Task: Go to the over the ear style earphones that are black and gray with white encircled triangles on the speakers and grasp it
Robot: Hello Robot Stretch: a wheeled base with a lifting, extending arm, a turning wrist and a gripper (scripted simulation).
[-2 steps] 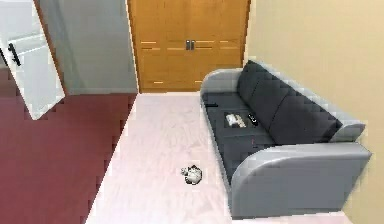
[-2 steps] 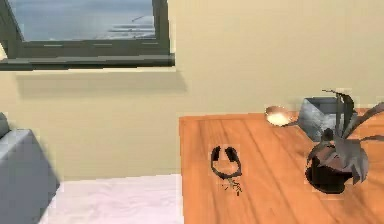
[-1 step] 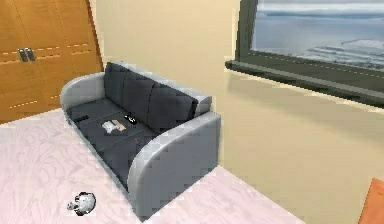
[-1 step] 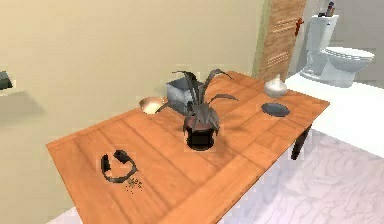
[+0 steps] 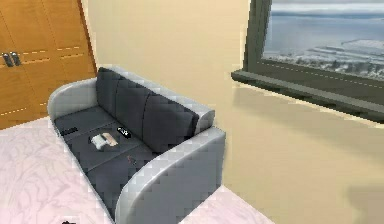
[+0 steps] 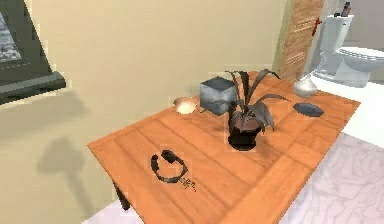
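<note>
Arm side view: the black earphones point(image 6: 168, 167) lie flat on a wooden worktop point(image 6: 285, 165), near its front left corner. A dark plant point(image 6: 245, 108) stands well apart from them, with a grey box point(image 6: 216, 95) and a small bowl point(image 6: 185, 104) behind. The driving looks nearly done. Next, I think, the arm must reach out and come down on the earphones. What the tool is doing cannot be told. In the forward view a grey sofa point(image 5: 150, 125) sits by a cream wall, to the left of a window point(image 5: 320, 45).
</note>
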